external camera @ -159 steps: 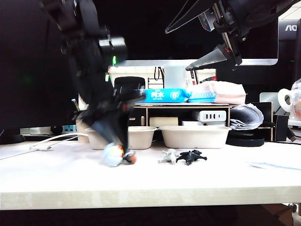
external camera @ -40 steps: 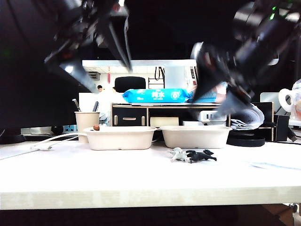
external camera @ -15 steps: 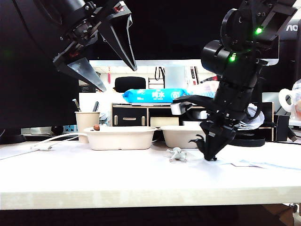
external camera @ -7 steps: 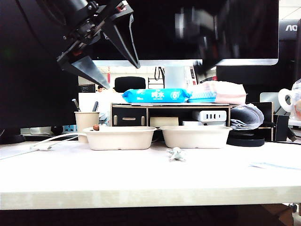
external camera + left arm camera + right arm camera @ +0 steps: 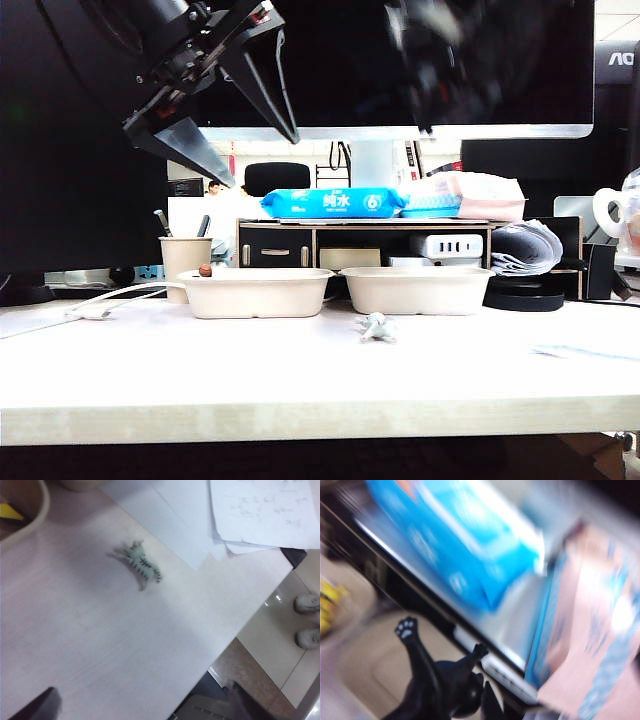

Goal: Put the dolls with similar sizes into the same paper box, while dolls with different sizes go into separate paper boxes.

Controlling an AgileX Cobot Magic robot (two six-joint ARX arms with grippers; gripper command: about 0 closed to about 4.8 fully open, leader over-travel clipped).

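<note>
My left gripper (image 5: 266, 165) hangs open, high above the left paper box (image 5: 255, 293), with nothing between its fingers. Under it, the left wrist view shows the whitish-grey striped doll (image 5: 140, 565) lying on the table; the same doll (image 5: 375, 327) lies in front of the right paper box (image 5: 417, 290). My right gripper (image 5: 465, 710) is shut on the black doll (image 5: 435, 680), held in the air over a blurred beige box (image 5: 365, 665). In the exterior view the right arm (image 5: 440, 60) is a dark blur at the top. A yellow doll (image 5: 10, 512) shows inside the left box.
A beige pen cup (image 5: 185, 258) stands behind the left box. A shelf behind the boxes carries a blue tissue pack (image 5: 335, 203) and a pink pack (image 5: 485, 195). Loose papers (image 5: 250, 510) lie near the table's right front edge. A white cable (image 5: 100, 305) runs at the left.
The right gripper has lifted the black doll off the table beside the grey doll and risen to the top of the exterior view. The left gripper has opened and risen.
</note>
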